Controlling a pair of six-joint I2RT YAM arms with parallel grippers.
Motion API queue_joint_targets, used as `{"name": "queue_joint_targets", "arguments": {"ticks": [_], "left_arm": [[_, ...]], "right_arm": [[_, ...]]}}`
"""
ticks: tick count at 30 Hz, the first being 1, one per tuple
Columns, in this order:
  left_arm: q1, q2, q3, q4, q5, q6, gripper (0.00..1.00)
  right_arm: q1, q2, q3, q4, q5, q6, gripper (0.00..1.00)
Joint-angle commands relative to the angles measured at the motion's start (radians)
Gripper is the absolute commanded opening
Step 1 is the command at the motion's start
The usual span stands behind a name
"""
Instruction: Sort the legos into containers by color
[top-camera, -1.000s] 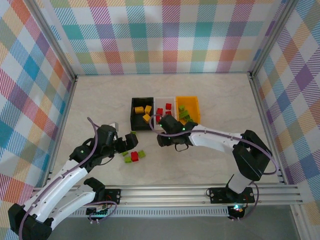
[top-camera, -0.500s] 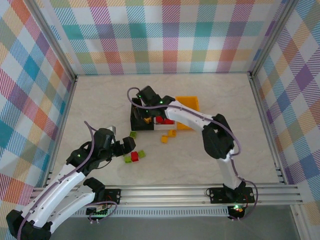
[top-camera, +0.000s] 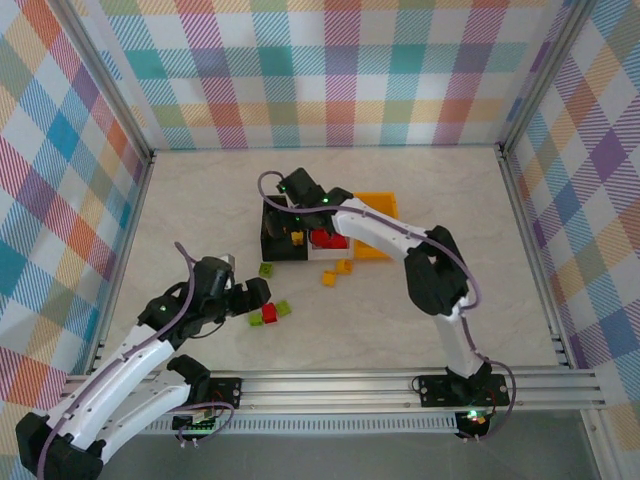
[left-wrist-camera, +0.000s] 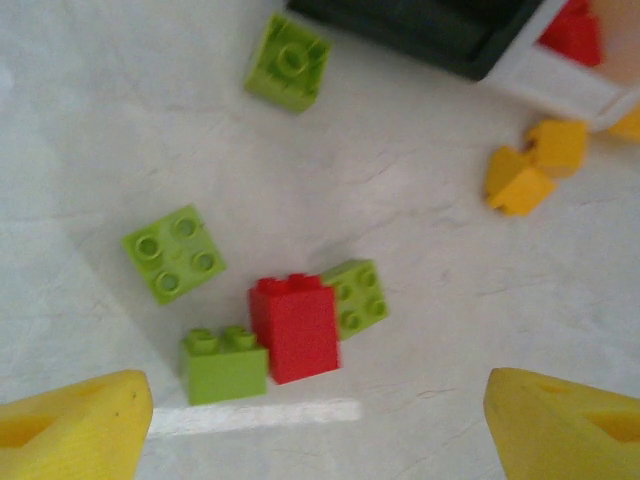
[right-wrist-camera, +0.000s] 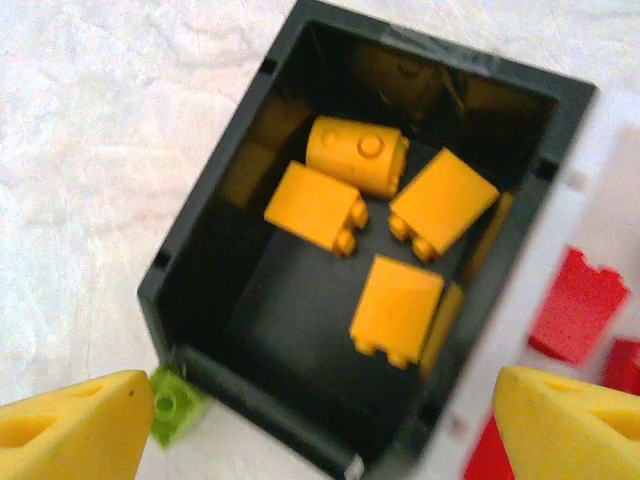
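My right gripper (top-camera: 290, 205) hangs open above the black bin (right-wrist-camera: 200, 250), which holds several yellow-orange bricks (right-wrist-camera: 397, 307). Beside it, the white bin (right-wrist-camera: 545, 250) holds red bricks (right-wrist-camera: 580, 305). The orange bin (top-camera: 385, 205) is partly behind the right arm. My left gripper (left-wrist-camera: 320, 430) is open and holds nothing, just short of a red brick (left-wrist-camera: 295, 327) that touches two green bricks (left-wrist-camera: 224, 365). A third green brick (left-wrist-camera: 172, 252) lies close by, and another (left-wrist-camera: 290, 62) rests by the black bin's front. Two yellow bricks (left-wrist-camera: 518, 180) lie in front of the white bin.
The three bins stand in a row at mid-table (top-camera: 270, 245). Plaid walls close the table on three sides. The right arm's forearm (top-camera: 380, 235) stretches over the white and orange bins. Open tabletop lies to the left of and behind the bins.
The right arm swung from the front of the bins to above the black bin, uncovering two yellow bricks on the table. The left gripper shifted slightly near the red brick.
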Motion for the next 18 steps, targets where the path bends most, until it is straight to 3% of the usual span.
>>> {"name": "queue_joint_targets", "arguments": {"ticks": [1, 8, 18], "left_arm": [[0.012, 0.020, -0.060, 0.026, -0.029, -0.040, 0.83], [0.033, 0.169, -0.083, 0.179, -0.084, -0.077, 0.78], [0.124, 0.361, -0.085, 0.325, -0.135, -0.084, 0.66]], "right_arm": [[0.006, -0.127, -0.122, 0.107, -0.013, 0.036, 0.88], [0.005, -0.271, -0.332, 0.174, -0.010, 0.066, 0.88], [0.005, -0.424, -0.492, 0.211, 0.030, 0.070, 0.88]]}}
